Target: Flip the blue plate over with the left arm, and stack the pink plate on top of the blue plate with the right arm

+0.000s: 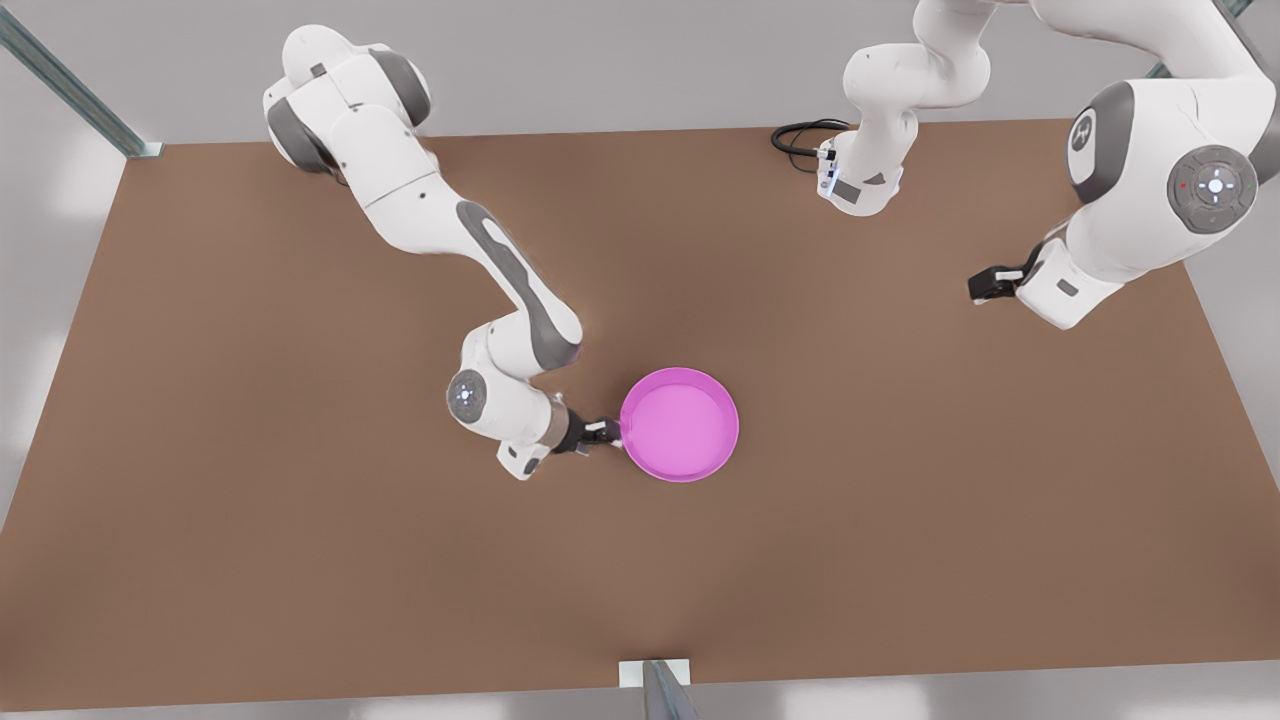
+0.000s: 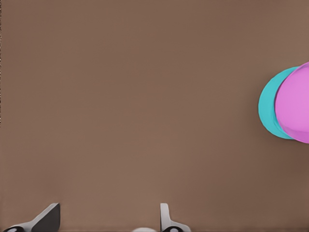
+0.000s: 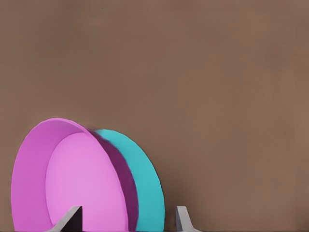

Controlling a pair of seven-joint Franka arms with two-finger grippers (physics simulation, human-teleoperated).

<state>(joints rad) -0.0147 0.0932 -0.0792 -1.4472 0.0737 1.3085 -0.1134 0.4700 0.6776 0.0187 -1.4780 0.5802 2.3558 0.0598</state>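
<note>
The 2 fingertips of the right gripper stand apart, not closed on anything. One of them is over the inside of the pink plate and the other is outside its rim, above the table, so the rim passes between them. I cannot tell if a pad touches the rim.

In the front view this right gripper is at the edge of the pink plate on the front view's left side. The pink plate lies on the blue plate, near the middle of the table. It is a little off-centre, because a crescent of blue shows beside it in both wrist views. I cannot tell if the blue plate is upside down.

My judgement is that the stacking is nearly done and the step in hand is to let go and pull away. To do it well, the fingers should stay wide and the gripper should rise straight from the rim before it moves sideways. A sideways pull at this height could catch the rim and drag the pink plate off the blue one.

The left gripper waits well apart, at the front view's right. Its fingers are spread with nothing between them. From there it sees the blue plate and the pink plate far off.
</note>
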